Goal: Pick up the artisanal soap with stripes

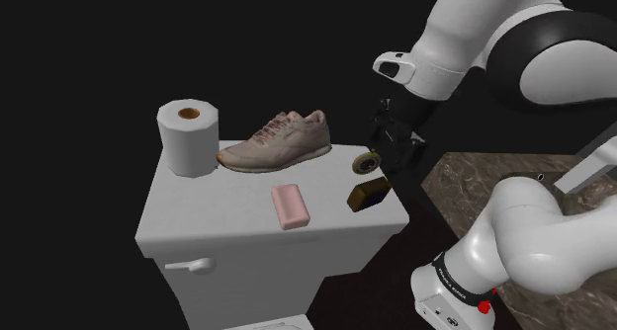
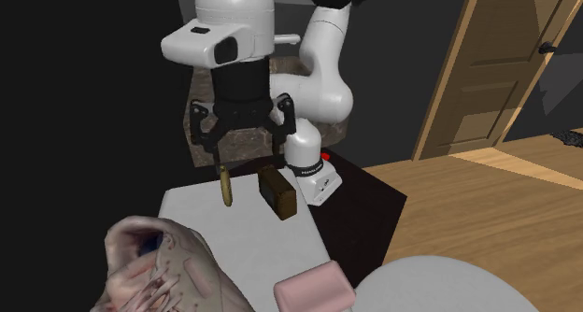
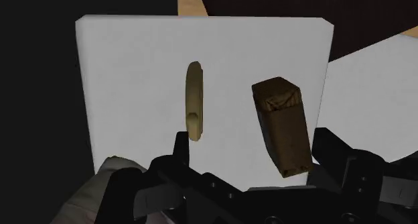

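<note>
Brown with paler streaks, the soap block (image 3: 281, 125) lies flat on the white toilet tank lid (image 1: 218, 214). It sits at the lid's right end in the shoulder view, close to the corner. Just beside it a tan disc (image 3: 193, 102) stands on its edge, apart from the block, with bare white lid between them.

The black pincer (image 2: 250, 151) hangs above these two things, pointing down, its fingers spread wide and pinching nothing. In the wrist view the block lies between the two fingers, nearer to one of them, and neither finger touches it. The disc stands close by the other finger. In the second exterior view the pincer is left of centre, with the disc under one finger and the block under the other.

In the shoulder view a pink bar (image 1: 291, 206) rests flat near the middle of the frame, well apart from the brown block. Behind it a pale pink sneaker (image 1: 277, 140) lies with its toe pointing towards the frame's left. An upright roll of toilet paper (image 1: 188, 135) stands at the lid's left end, touching or nearly touching that toe.

The white arm (image 1: 494, 41) comes in from the upper right of the shoulder view. In the second exterior view a wooden door (image 2: 504, 67) stands at the right edge over a wooden floor (image 2: 486, 226).
</note>
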Controlling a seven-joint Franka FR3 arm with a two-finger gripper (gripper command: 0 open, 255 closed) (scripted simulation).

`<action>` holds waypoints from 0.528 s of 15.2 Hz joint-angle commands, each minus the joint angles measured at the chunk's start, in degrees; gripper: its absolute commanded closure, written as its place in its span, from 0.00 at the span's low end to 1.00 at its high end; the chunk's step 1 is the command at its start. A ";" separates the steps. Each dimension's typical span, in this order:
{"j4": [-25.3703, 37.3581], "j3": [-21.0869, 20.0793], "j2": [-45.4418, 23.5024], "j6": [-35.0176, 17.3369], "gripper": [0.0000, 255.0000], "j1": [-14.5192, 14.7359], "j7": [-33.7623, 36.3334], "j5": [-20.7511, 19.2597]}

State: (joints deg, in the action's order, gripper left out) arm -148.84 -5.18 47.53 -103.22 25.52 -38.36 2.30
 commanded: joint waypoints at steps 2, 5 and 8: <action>-3.87 -1.27 1.60 -2.14 0.00 5.48 -6.84 0.48; -6.36 -1.56 1.92 -4.26 0.00 6.80 -8.34 0.62; -8.51 -1.74 1.59 -6.73 0.00 6.88 -8.28 0.78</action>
State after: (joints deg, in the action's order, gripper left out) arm -156.56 -6.86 49.29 -108.97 32.33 -46.57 3.02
